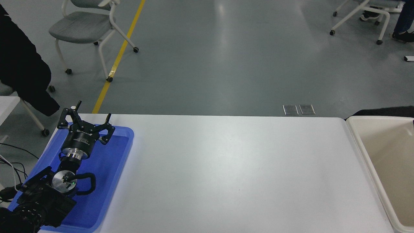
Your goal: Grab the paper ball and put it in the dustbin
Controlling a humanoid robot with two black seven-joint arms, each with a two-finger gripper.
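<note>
The cream-beige dustbin (pixel 359 142) stands at the table's right edge, its inside partly cut off by the picture's right edge. The paper ball is out of view. My right gripper and arm are out of view past the right edge. My left gripper (pixel 84 120) is parked at the lower left over the blue tray, open and empty.
A shallow bright blue tray (pixel 106 181) lies at the table's left end under my left arm. A dark coat hangs over a chair at the far left. Wheeled chairs (pixel 87 29) stand on the grey floor beyond the white table (pixel 226 171).
</note>
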